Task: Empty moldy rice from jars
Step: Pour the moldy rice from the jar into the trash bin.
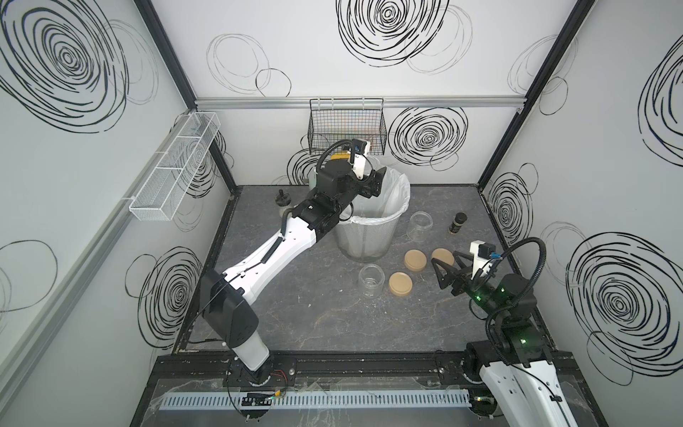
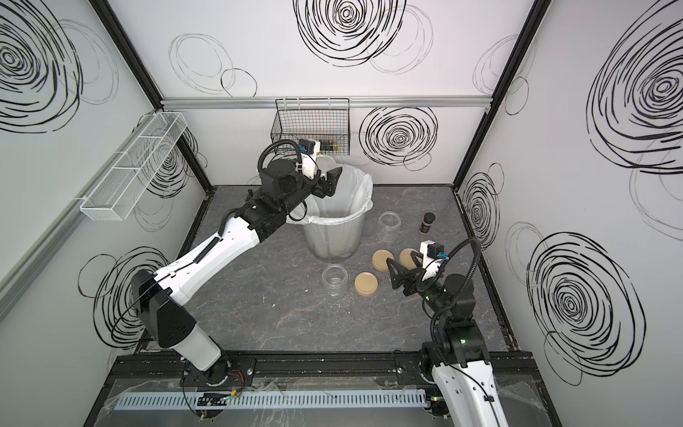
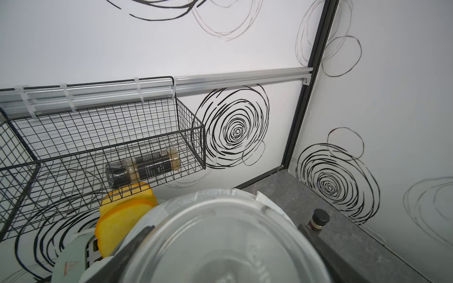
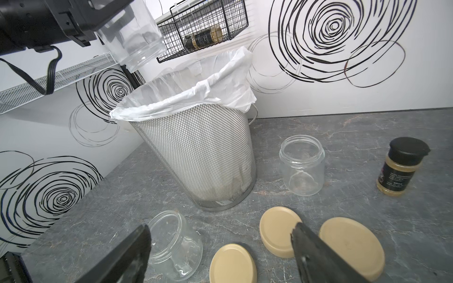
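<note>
My left gripper (image 2: 328,173) is closed around one clear jar (image 4: 137,36). It holds the jar tipped with the mouth down, above the far side of the mesh bin (image 4: 196,152). I see no rice in this jar, so I think the pour is almost done. The other two jars (image 4: 302,169) (image 4: 174,245) stand open on the table (image 4: 367,127) near the bin, and they look empty too. The three tan lids (image 4: 278,230) lie flat close by. A pale lump shows low down through the mesh, but I cannot tell if it is the moldy rice or just the white bag (image 4: 220,80). My right gripper (image 4: 220,230) is wide open and holds nothing. It hangs just above the lids. To finish this step well, I should hold the jar's mouth right over the middle of the bag, not over the edge, so no grains fall on the table. A small, soft shake should knock out any bits stuck to the wall. The jar is smooth and could slip, so I should grip it tight and not bump the rim of the bin. Then I should turn it upright and look for a bare spot on the table. That spot must be away from the lids, the two jars and the small spice shaker (image 4: 402,166). My right arm should wait where it is, out of the way.
</note>
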Robot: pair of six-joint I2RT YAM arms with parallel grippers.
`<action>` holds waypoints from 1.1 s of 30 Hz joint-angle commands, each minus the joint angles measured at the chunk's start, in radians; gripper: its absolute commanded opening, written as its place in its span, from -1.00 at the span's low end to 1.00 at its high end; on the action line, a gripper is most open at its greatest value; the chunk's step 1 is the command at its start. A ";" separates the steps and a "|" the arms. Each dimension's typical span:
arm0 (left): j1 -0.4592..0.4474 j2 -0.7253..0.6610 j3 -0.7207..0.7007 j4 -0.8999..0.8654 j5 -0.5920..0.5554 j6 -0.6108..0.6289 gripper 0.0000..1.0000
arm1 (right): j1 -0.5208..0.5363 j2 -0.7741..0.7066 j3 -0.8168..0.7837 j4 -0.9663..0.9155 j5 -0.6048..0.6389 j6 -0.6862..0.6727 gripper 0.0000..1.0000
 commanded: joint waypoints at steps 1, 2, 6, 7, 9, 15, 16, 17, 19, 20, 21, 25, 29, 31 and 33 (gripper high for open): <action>-0.014 0.001 0.054 0.066 -0.065 0.117 0.29 | -0.002 -0.011 0.006 -0.008 -0.007 0.009 0.82; -0.021 0.000 0.049 0.067 -0.075 0.134 0.29 | -0.003 -0.012 0.006 -0.006 -0.007 0.011 0.82; -0.016 0.003 0.029 0.139 -0.128 0.263 0.37 | -0.002 -0.009 0.012 -0.011 -0.010 0.011 0.82; 0.004 0.009 0.038 0.140 -0.118 0.256 0.37 | -0.002 -0.009 0.017 -0.017 -0.012 0.009 0.82; 0.037 0.022 0.072 0.115 -0.066 0.216 0.34 | -0.002 -0.012 0.028 -0.030 -0.014 0.003 0.83; -0.047 -0.019 -0.034 0.176 -0.035 0.211 0.33 | -0.003 -0.013 0.024 -0.021 -0.020 0.011 0.83; -0.050 -0.017 -0.036 0.184 -0.034 0.214 0.33 | -0.003 -0.013 0.023 -0.019 -0.024 0.013 0.83; -0.046 -0.006 -0.022 0.180 -0.047 0.210 0.34 | -0.003 -0.014 0.027 -0.021 -0.029 0.013 0.83; -0.018 0.024 0.022 0.153 -0.051 0.182 0.34 | -0.002 -0.019 0.039 -0.037 -0.032 0.007 0.83; -0.004 0.036 0.043 0.140 -0.046 0.158 0.33 | -0.003 -0.021 0.046 -0.050 -0.030 0.000 0.83; 0.002 0.042 0.053 0.128 -0.038 0.138 0.32 | -0.003 -0.027 0.050 -0.059 -0.023 -0.005 0.83; -0.044 0.000 -0.017 0.173 -0.018 0.133 0.33 | -0.003 -0.040 0.045 -0.063 -0.016 -0.003 0.84; -0.014 0.031 0.005 0.186 -0.009 0.112 0.34 | -0.002 -0.036 0.044 -0.051 -0.032 0.010 0.83; 0.002 0.062 0.062 0.126 -0.004 0.085 0.33 | -0.002 -0.037 0.048 -0.056 -0.033 0.010 0.83; -0.012 0.049 0.052 0.106 -0.003 0.068 0.32 | -0.003 -0.041 0.049 -0.064 -0.028 0.007 0.84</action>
